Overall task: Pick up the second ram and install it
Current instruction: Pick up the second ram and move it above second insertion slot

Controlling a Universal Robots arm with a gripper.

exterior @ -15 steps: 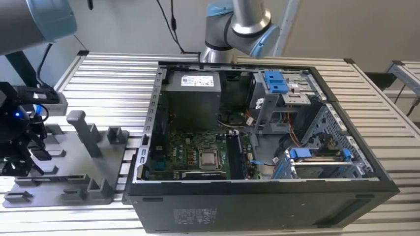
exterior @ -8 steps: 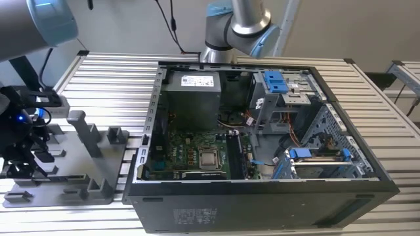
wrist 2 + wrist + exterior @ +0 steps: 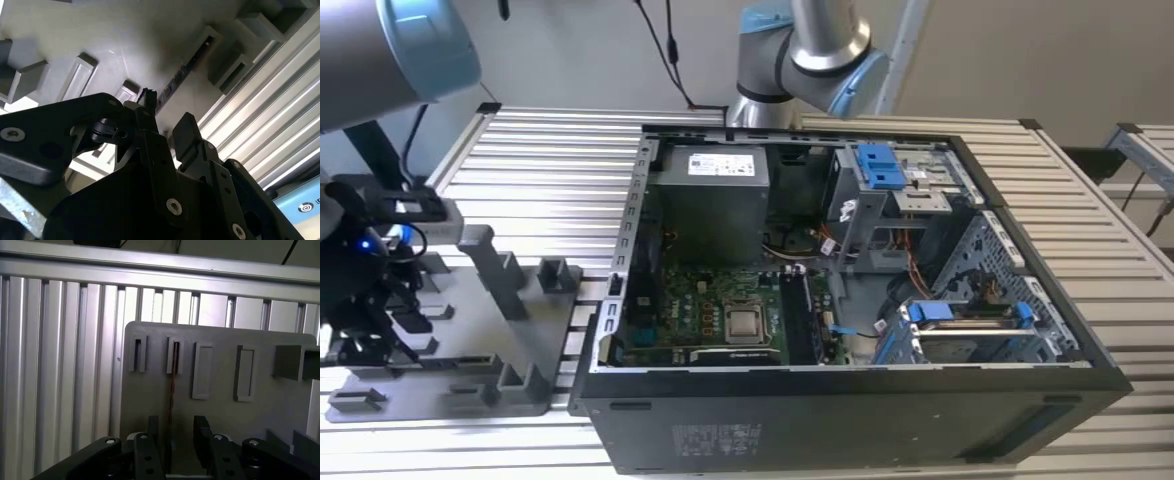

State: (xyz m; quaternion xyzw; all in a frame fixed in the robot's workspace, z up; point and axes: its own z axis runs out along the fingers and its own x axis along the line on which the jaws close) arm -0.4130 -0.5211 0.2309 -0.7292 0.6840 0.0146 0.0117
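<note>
The second ram (image 3: 171, 390) stands on its edge in a slot of the grey holder tray (image 3: 220, 415), and I see it as a thin dark strip. In the second wrist view the ram (image 3: 174, 84) runs between two slot posts. My gripper (image 3: 176, 435) is open, with one black finger (image 3: 152, 432) on each side of the strip and a gap between pad and board. The second wrist view shows the gripper (image 3: 167, 117) just above the tray in the same way. In the exterior view the gripper (image 3: 380, 320) hangs over the tray (image 3: 467, 390) at that view's left.
The open computer case (image 3: 854, 300) lies at the exterior view's right of the tray, with motherboard (image 3: 720, 320), power supply (image 3: 707, 200) and blue drive clips (image 3: 881, 165) inside. Upright posts (image 3: 494, 265) rise from the tray. The ribbed aluminium table (image 3: 547, 170) surrounds both.
</note>
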